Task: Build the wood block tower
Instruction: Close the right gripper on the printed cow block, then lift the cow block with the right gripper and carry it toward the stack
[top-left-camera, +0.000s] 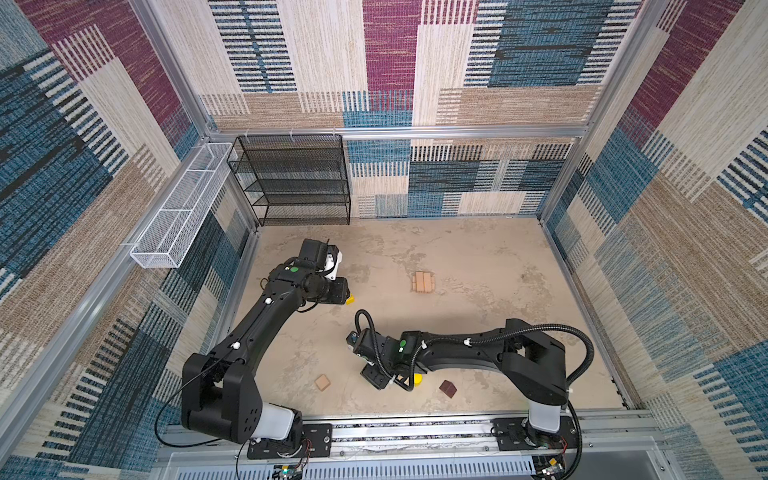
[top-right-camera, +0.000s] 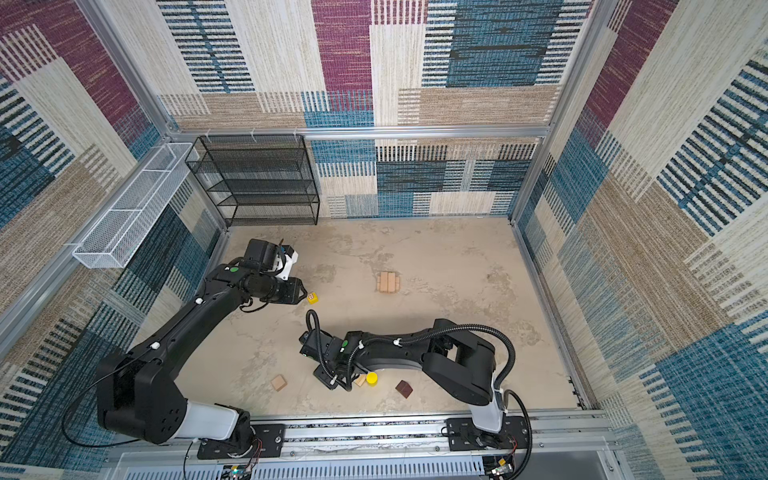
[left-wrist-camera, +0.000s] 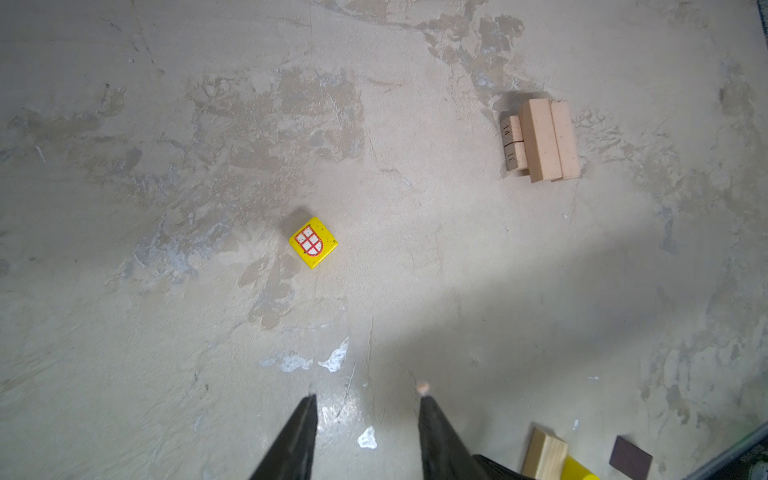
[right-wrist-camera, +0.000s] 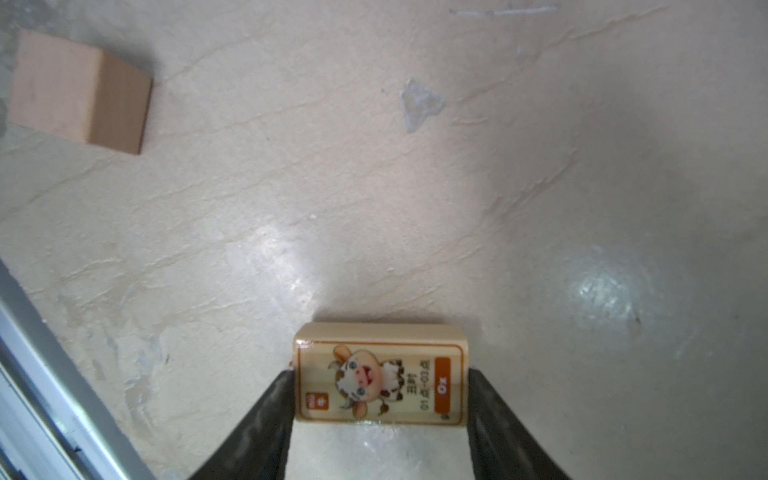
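Right gripper (right-wrist-camera: 380, 374) clamped the plank (right-wrist-camera: 379, 361) by its ends; left gripper (left-wrist-camera: 368, 398) stood half open, empty. The plank might tilt and land skewed on the tower (top-left-camera: 424, 282).

Blue, plum and beige woven panels (top-left-camera: 390, 62) lined the walls. A black mesh rack (top-left-camera: 291, 178) stood on the mottled beige floor (top-left-camera: 478, 257), near a white wire basket (top-left-camera: 178, 216).

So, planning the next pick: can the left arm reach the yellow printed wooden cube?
Probably yes: the left arm hangs close, jaws open and empty, only bare tabletop before the yellow printed wooden cube.
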